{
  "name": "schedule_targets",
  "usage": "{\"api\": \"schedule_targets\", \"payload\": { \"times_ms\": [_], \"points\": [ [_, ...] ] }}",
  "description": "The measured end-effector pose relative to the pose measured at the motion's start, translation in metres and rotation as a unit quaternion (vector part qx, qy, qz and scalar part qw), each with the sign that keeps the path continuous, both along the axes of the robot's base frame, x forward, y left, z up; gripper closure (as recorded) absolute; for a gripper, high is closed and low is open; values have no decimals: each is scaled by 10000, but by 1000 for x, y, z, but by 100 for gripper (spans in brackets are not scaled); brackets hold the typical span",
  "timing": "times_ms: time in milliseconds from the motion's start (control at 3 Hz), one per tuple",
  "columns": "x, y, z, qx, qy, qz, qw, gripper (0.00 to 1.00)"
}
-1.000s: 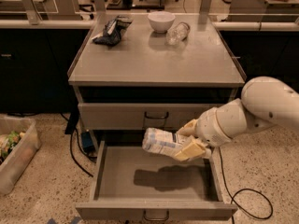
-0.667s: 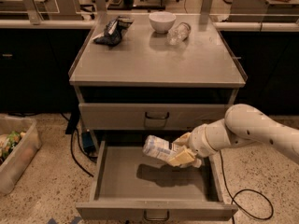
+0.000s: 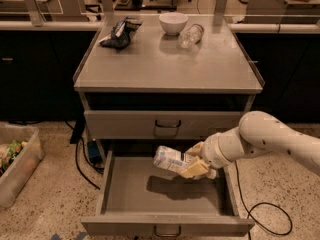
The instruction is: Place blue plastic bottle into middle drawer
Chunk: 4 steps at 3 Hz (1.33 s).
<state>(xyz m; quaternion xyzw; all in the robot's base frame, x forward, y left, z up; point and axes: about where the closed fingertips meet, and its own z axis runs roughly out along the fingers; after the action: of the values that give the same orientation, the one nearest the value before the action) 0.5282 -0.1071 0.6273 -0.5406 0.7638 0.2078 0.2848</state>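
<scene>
One pincer [image 3: 194, 159], low at the right front of the cabinet, clamped around the one blue plastic bottle [image 3: 169, 159]. Bottle tilted nearly flat, jutting out to the left of the pincer, held in the air over the pulled-out middle drawer [image 3: 165, 225], with its shadow on the drawer floor just below. Two drawers in all: the open one under the pincer, and a closed upper drawer [image 3: 125, 124] just above it. Higher up and well apart from the pincer, on the tabletop [image 3: 150, 69], three things: one white bowl [image 3: 173, 23], one clear bottle [image 3: 191, 36] lying just beside the bowl, one dark crumpled bag [image 3: 119, 33]. Far to the left of the pincer, on the floor, one plastic bin [image 3: 20, 179] with greens inside.
</scene>
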Motion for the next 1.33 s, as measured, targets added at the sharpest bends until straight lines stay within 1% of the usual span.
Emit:
{"api": "schedule_targets", "payload": {
  "times_ms": [333, 667, 1000, 1333],
  "points": [
    [10, -7, -43, -372, 107, -137, 9992, 100],
    [16, -15, -102, -378, 544, -539, 9963, 100],
    [16, -15, -101, -380, 534, -533, 9964, 100],
    [16, -11, -119, -521, 528, -585, 9955, 100]
  ]
}}
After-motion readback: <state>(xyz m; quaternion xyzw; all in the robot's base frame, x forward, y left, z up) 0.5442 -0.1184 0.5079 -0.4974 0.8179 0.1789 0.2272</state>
